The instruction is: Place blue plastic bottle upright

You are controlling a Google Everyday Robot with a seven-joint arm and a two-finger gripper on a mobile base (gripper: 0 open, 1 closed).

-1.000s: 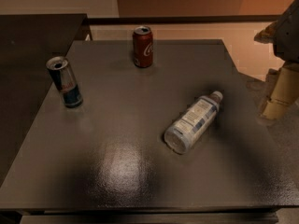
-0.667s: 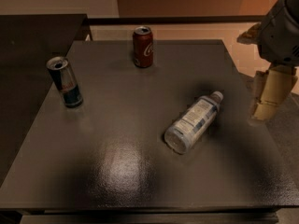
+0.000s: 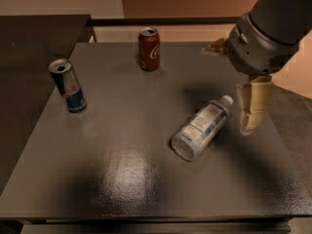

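The blue plastic bottle point(image 3: 202, 126) is clear with a white cap and a white label with bluish print. It lies on its side right of the middle of the dark table point(image 3: 122, 179), cap pointing to the far right. My gripper point(image 3: 238, 90) hangs over the table's right side, just right of the bottle's cap and not touching it. It is open and empty. One beige finger point(image 3: 254, 106) points down beside the cap; the other shows behind the grey wrist.
A blue-and-silver slim can point(image 3: 68, 86) stands upright at the left. A red cola can point(image 3: 149, 48) stands upright at the far edge. A second dark surface point(image 3: 34, 38) adjoins the table's left side. The table's right edge runs under the arm.
My arm has moved left and in over the table, bringing the gripper from beyond the right edge to just beside the bottle's cap. The bottle and cans have not moved.
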